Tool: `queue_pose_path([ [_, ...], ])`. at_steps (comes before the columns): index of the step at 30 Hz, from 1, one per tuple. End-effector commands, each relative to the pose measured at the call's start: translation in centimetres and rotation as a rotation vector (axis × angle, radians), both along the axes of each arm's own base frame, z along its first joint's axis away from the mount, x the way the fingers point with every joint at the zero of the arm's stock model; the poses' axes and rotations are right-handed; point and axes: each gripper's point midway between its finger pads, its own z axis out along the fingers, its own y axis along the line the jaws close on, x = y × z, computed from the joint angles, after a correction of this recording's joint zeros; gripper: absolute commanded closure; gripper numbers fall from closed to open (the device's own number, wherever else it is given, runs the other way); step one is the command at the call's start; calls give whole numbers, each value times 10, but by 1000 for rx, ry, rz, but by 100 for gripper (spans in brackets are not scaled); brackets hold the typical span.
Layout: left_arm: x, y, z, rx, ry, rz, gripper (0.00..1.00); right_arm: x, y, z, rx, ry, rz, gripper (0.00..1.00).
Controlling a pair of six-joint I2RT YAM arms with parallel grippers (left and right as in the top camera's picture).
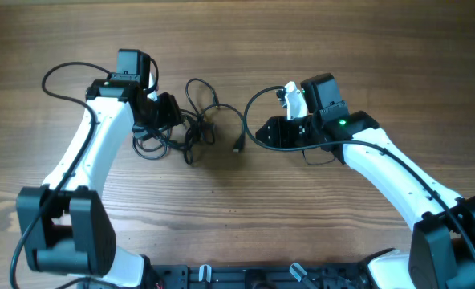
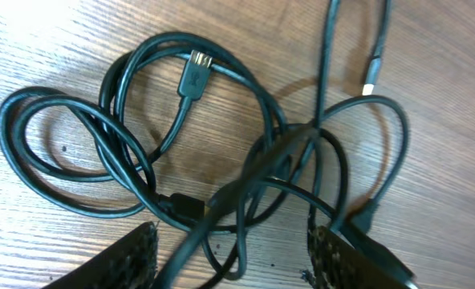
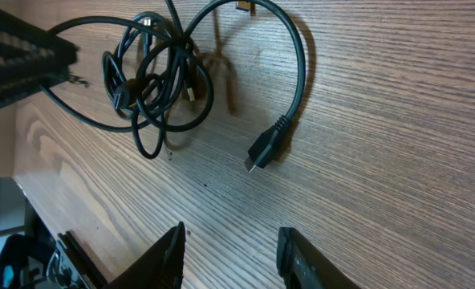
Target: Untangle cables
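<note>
Crowding the desk (image 1: pixel 237 213) toward its far edge with a knotted heap of cables (image 1: pixel 191 132), lying just right of the left gripper (image 1: pixel 167 112) and running across the wood between its spread fingers (image 2: pixel 133 257). Fencing the middle with one loose strand (image 3: pixel 300 72) arching from the heap to a plug end (image 3: pixel 261 152) just ahead of the right gripper (image 1: pixel 263 133). Offering bare wood across the near half between the arms and between the right gripper's parted fingers (image 3: pixel 169 257).

The left arm (image 1: pixel 93 152) reaches up from the near edge of the worktop (image 1: pixel 237 217) and bends inward. Its left claw (image 1: pixel 167 112) is held low with its fingers (image 2: pixel 137 253) spread wide. The right arm (image 1: pixel 390 172) mirrors it. The right claw (image 1: pixel 265 132) points toward the left one, its fingers (image 3: pixel 169 257) parted less widely.
</note>
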Motion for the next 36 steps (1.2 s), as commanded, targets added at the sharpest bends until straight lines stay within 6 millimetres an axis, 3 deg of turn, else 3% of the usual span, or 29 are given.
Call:
queue_pose_path([
  [1, -10, -3, -25, 12, 62, -14, 61, -3, 4, -2, 14, -1, 33, 59],
  [4, -10, -12, -27, 4, 59, -40, 88, 0, 5, 0, 19, -19, 36, 60],
  [6, -8, -24, -21, -50, 38, -61, 91, 2, 5, 1, 18, -26, 33, 60],
  [9, -5, -34, -6, -109, -7, -102, 95, 6, 1, 2, 25, -5, -13, 47],
  [12, -1, -39, 21, -124, -93, -175, 96, 12, 0, 6, 53, 1, -50, 42],
  [14, 0, -40, 39, -116, -155, -215, 96, 14, 3, 9, 70, -18, -40, 34],
  [16, -4, -46, 59, -133, -228, -307, 96, 11, 14, 18, 124, -43, 26, 31],
  [17, -12, -56, 75, -167, -287, -424, 96, 2, 27, 31, 199, -96, 149, 31],
  [19, -17, -61, 83, -180, -326, -506, 96, -10, 38, 46, 288, -142, 269, 31],
  [24, -26, -70, 79, -187, -306, -550, 96, -12, 44, 51, 313, -173, 305, 32],
  [31, -46, -103, 62, -202, -253, -664, 96, -8, 43, 47, 282, -178, 283, 36],
  [33, -43, -106, 56, -198, -229, -629, 96, -11, 45, 46, 281, -171, 292, 36],
  [36, -33, -95, 39, -131, -164, -481, 96, -13, 45, 35, 219, -147, 265, 37],
])
